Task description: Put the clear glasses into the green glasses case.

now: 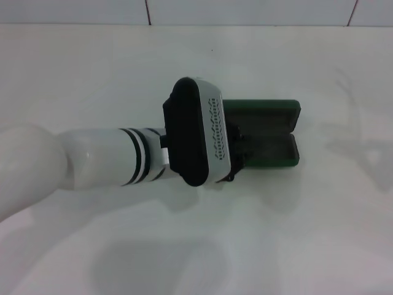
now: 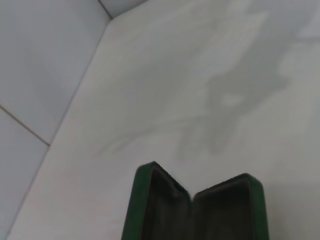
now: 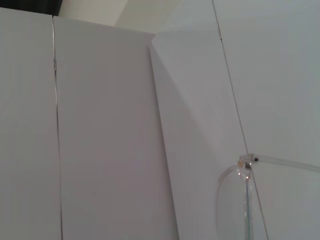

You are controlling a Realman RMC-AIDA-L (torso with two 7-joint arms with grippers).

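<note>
The green glasses case (image 1: 265, 117) lies open on the white table, its two halves side by side. My left gripper (image 1: 237, 153) is at the case's left end, mostly hidden under its own white and black wrist block. The left wrist view looks along the open green glasses case (image 2: 195, 210), showing its dark lining and nothing inside the part in view. The clear glasses (image 3: 245, 200) hang close before the right wrist camera, off the table, with a hinge and one thin arm showing against wall panels. My right arm is out of the head view.
The white table (image 1: 92, 74) runs back to a tiled wall (image 1: 245, 9). A faint shadow falls on the table to the right of the case. White wall panels (image 3: 100, 125) fill the right wrist view.
</note>
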